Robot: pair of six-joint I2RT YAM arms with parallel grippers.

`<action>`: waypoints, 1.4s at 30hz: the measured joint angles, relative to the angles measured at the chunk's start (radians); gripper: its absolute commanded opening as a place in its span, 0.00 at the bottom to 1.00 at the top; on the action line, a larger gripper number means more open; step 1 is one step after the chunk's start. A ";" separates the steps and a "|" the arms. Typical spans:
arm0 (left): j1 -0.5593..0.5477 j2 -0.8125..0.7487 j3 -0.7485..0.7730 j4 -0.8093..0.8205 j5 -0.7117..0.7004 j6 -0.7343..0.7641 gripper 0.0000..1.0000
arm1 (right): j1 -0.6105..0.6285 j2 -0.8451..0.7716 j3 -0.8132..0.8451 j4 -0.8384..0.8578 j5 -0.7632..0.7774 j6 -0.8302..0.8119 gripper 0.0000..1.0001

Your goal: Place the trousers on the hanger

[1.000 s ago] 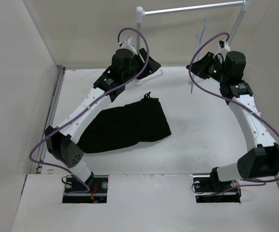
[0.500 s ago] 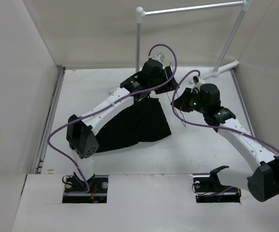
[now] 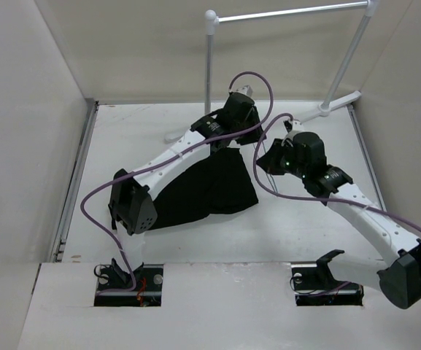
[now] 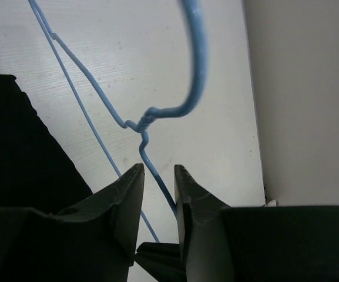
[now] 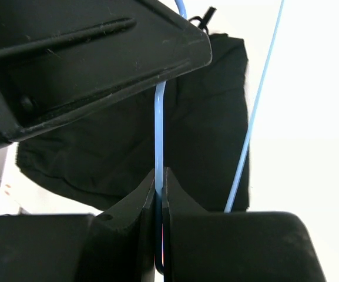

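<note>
Where the two arms meet at the far middle of the table (image 3: 305, 233), room is tight. The upright post of the white garment rack (image 3: 209, 65) stands just behind the left arm's wrist, and the rack's slanted leg comes down near the far right corner. Bare tabletop lies open in front of the right arm and along the far left, up to the walls (image 3: 35, 109). The trousers (image 3: 203, 186) lie in a heap left of centre, well short of the table's front edge, and the left arm reaches over them.

The hanger (image 4: 195, 64) can just be made out from above as thin wires; the wrist cameras show it better. In the left wrist view its blue hook curls toward a pale wall (image 4: 304, 88), and its twisted neck sits just ahead of the left gripper (image 4: 157, 176). One wire runs down between the spread fingers, clear of the left-hand one; whether it touches the other cannot be told. The trousers fill the left edge of that view, beside the gripper.

In the right wrist view the right gripper (image 5: 159, 182) has its fingers pressed together on one hanger wire. That wire runs straight up to the black body of the left gripper, and a second wire slants past on the right. The trousers lie behind both wires, beyond the fingertips.
</note>
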 measured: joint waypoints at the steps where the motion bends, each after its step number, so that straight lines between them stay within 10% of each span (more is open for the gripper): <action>1: -0.003 0.000 0.000 -0.001 -0.003 -0.002 0.16 | 0.005 -0.002 -0.001 -0.006 0.010 -0.006 0.09; 6: -0.017 0.000 -0.003 -0.009 0.003 -0.019 0.02 | 0.041 -0.009 -0.029 -0.011 0.060 -0.018 0.14; 13: -0.015 -0.038 -0.168 0.032 -0.010 -0.042 0.00 | 0.053 -0.082 -0.082 -0.044 0.101 -0.005 0.52; 16: -0.010 -0.082 -0.294 0.074 -0.022 -0.066 0.00 | 0.035 -0.161 -0.106 -0.050 0.079 0.015 0.47; 20: -0.013 -0.151 -0.443 0.172 -0.067 -0.103 0.00 | -0.054 -0.214 -0.127 -0.035 0.029 0.066 0.15; 27: -0.055 -0.225 -0.650 0.392 -0.183 -0.166 0.00 | -0.130 0.047 -0.143 0.098 -0.062 0.184 0.21; 34: -0.058 -0.188 -0.756 0.492 -0.271 -0.215 0.00 | -0.150 0.313 -0.156 0.257 -0.114 0.243 0.55; 42: -0.056 -0.142 -0.774 0.546 -0.302 -0.234 0.00 | -0.169 0.560 -0.121 0.387 -0.161 0.253 0.59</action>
